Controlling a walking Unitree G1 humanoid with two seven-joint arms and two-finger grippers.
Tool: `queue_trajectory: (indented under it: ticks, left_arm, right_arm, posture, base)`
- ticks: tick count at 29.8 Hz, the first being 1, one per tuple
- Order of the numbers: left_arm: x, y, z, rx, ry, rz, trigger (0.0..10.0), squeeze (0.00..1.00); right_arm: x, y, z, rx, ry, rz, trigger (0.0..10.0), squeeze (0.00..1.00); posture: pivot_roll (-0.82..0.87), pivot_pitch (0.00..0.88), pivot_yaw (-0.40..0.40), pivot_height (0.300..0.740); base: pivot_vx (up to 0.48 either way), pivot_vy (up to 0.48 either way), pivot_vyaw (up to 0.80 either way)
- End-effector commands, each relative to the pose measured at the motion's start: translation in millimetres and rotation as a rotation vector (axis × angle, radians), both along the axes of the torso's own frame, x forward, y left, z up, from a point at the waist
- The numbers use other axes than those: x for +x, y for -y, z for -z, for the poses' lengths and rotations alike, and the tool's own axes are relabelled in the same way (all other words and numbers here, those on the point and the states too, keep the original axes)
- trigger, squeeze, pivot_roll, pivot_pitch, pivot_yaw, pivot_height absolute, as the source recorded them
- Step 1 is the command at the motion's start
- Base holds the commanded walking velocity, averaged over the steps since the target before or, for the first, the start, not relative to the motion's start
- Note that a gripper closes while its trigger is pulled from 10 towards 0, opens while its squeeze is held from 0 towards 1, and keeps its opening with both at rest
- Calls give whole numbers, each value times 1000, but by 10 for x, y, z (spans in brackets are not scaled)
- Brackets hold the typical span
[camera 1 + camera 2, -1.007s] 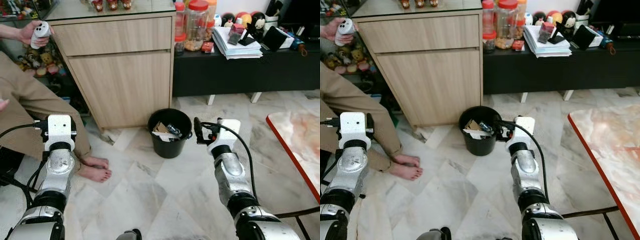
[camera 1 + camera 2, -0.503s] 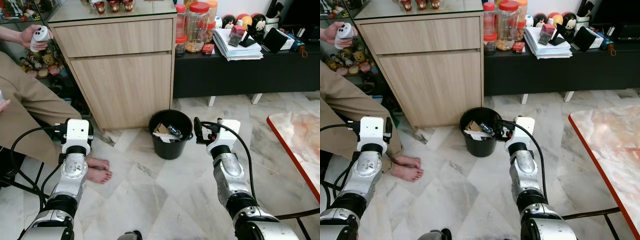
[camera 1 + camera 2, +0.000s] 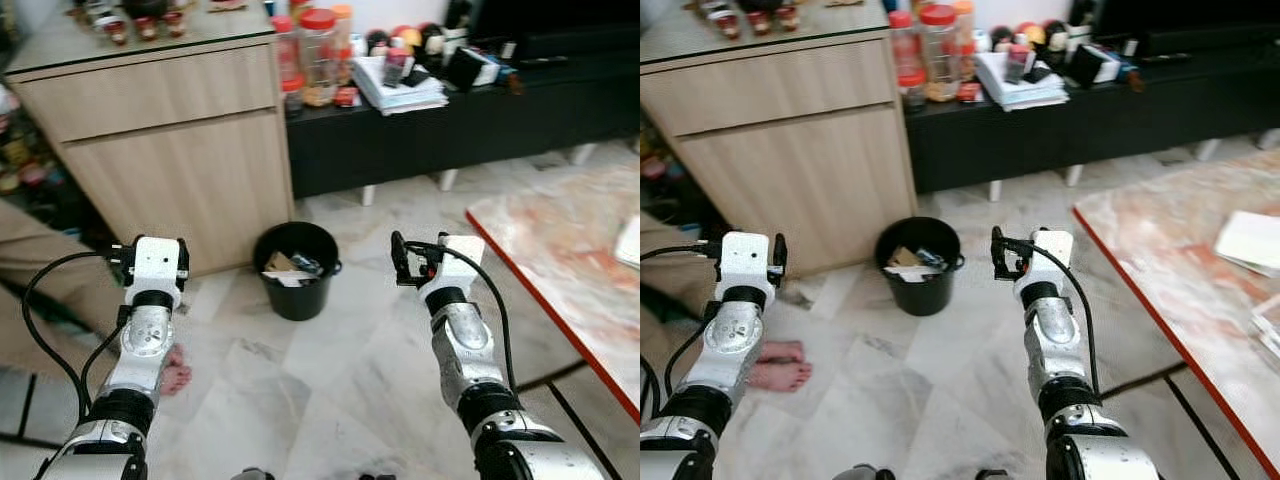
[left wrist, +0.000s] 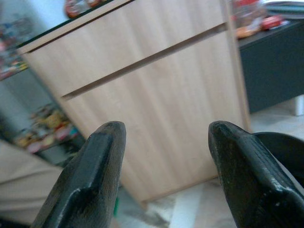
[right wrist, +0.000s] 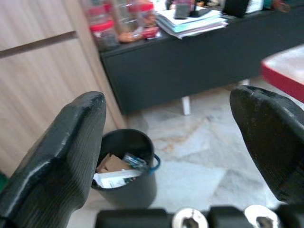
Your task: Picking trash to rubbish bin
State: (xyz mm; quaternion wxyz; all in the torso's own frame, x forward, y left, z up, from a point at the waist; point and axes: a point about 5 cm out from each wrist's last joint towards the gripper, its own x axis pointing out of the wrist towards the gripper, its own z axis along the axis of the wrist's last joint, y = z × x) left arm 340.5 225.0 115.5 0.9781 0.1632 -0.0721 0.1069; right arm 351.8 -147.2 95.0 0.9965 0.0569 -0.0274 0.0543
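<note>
- While both arms are raised off the floor, left end effector (image 3: 122, 262) is level with the cabinet (image 3: 170, 150), fingers (image 4: 95, 175) apart, empty.
- Bin (image 3: 296, 270) stands upright on the floor just in front of the cabinet's right corner, mouth up, long axis vertical.
- Trash (image 5: 116, 168) already inside: card and paper scraps, probably light, stiff-ish, crushable; pinch an edge if repacking.
- Bin looks like light plastic; could tip if knocked, best taken at the rim.
- Right end effector (image 3: 1002, 254) just right of the bin, fingers spread, empty.
- Paper (image 3: 1252, 238) on the red-edged counter (image 3: 1160, 240), far right, lies flat; possibly next trash. Thin, floppy, so lift by an edge.
</note>
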Motion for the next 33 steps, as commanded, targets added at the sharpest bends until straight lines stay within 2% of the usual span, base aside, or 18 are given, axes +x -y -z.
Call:
queue_trajectory:
  ticks: [1, 17, 24, 27, 33]
  left_arm:
    - [-23, 4, 0, 6, 11, 4, 10000, 0]
    - [-20, 30, -192, 27, 96, 10, 10000, 0]
    - [-15, 50, -199, 52, 92, -2, 10000, 0]
    - [-19, 54, -195, 46, 90, -1, 10000, 0]
    - [-26, 65, -207, 37, 98, -2, 10000, 0]
  right_arm:
    - [1, -66, -23, -12, 14, -24, 10000, 0]
    - [61, -168, -173, -18, 72, -53, 10000, 0]
    - [60, -205, -179, -18, 75, -62, 10000, 0]
    - [55, -217, -177, -18, 76, -65, 10000, 0]
    - [48, -227, -165, -17, 74, -69, 10000, 0]
  posture:
    - [87, 125, 34, 728]
    - [97, 131, 24, 728]
    - [96, 132, 24, 728]
    - [96, 130, 24, 728]
    - [97, 132, 23, 728]
  base:
    - [0, 0, -800]
    - [0, 0, -800]
    - [0, -69, -800]
    - [0, -340, -800]
    - [0, 0, -800]
